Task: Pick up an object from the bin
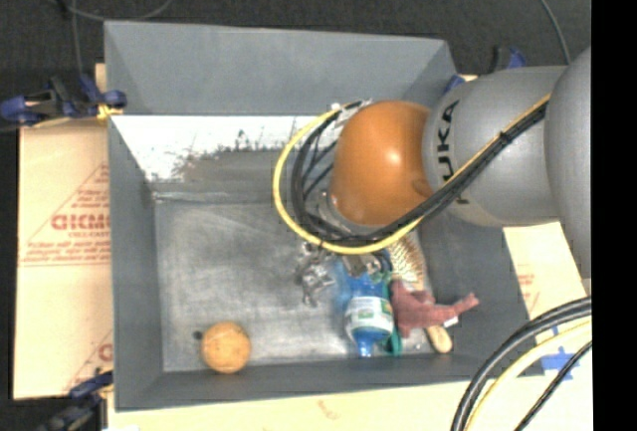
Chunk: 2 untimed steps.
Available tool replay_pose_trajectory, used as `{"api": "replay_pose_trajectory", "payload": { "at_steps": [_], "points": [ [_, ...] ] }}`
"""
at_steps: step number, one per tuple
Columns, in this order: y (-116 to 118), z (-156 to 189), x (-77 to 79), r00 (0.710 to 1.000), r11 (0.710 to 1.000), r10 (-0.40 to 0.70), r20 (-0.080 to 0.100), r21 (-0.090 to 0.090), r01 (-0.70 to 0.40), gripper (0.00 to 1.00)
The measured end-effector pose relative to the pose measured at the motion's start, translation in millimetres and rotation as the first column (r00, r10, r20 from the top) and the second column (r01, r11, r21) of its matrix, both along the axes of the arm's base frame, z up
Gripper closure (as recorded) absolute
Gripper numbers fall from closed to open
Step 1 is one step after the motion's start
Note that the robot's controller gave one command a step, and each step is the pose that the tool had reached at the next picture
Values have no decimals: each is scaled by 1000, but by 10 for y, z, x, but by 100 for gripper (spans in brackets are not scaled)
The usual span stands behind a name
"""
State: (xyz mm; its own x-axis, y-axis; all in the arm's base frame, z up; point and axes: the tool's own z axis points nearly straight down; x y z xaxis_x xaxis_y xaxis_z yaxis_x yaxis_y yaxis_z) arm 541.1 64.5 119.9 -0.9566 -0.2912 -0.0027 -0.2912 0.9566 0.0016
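In the grey bin (134,220) the arm (498,150), with its orange cover (378,160), hangs above the gripper (314,278) and hides much of it. Whether the gripper is open or has hold of anything cannot be told. Just to its right lies a blue-and-white bottle (368,315). Further right are a dark red toy animal (428,312) and a tan ribbed piece (410,265). An orange ball (226,347) sits apart, to the gripper's lower left.

"KUKA" on the grey arm (498,155)
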Motion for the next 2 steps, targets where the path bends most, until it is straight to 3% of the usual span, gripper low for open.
{"api": "replay_pose_trajectory", "payload": {
  "at_steps": [1,2],
  "points": [
    [-527,683,-206,997,997,-79,1,-2,79,0],
    [-522,682,-207,997,997,-79,1,-1,79,0]
  ]
}}
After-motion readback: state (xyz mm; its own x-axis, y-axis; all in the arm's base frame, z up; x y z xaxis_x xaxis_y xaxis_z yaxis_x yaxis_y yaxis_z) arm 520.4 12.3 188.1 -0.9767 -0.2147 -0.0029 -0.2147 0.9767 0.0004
